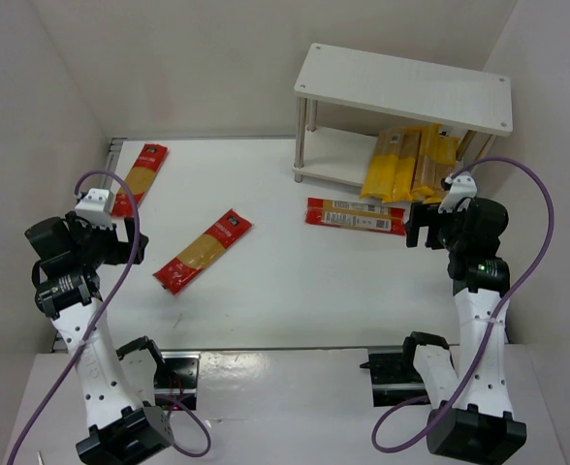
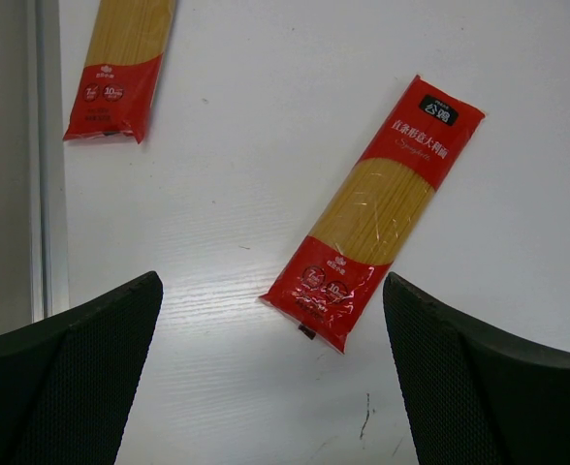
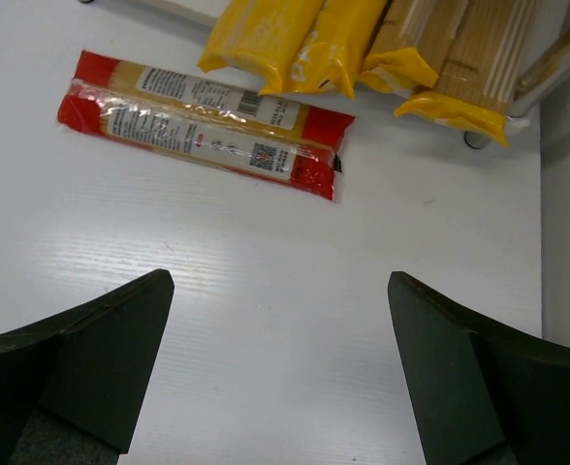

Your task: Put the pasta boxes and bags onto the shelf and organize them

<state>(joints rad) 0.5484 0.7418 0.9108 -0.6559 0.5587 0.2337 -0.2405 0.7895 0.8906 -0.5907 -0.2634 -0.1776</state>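
Observation:
The white two-tier shelf (image 1: 401, 85) stands at the back right. Several yellow pasta packs (image 1: 406, 165) lie on its lower tier, their ends sticking out in the right wrist view (image 3: 363, 39). One red-ended pack (image 1: 356, 216) lies in front of the shelf, also in the right wrist view (image 3: 207, 126). A second red-ended pack (image 1: 203, 251) lies mid-table, also in the left wrist view (image 2: 377, 208). A third (image 1: 140, 177) lies at the far left, also in the left wrist view (image 2: 120, 68). My left gripper (image 2: 270, 320) is open and empty, near the second pack's end. My right gripper (image 3: 280, 325) is open and empty above bare table.
White walls close in the table (image 1: 295, 291) at the back and both sides. A metal rail (image 2: 47, 194) runs along the table's left edge. The shelf's legs (image 1: 300, 160) stand close to the red pack in front of it.

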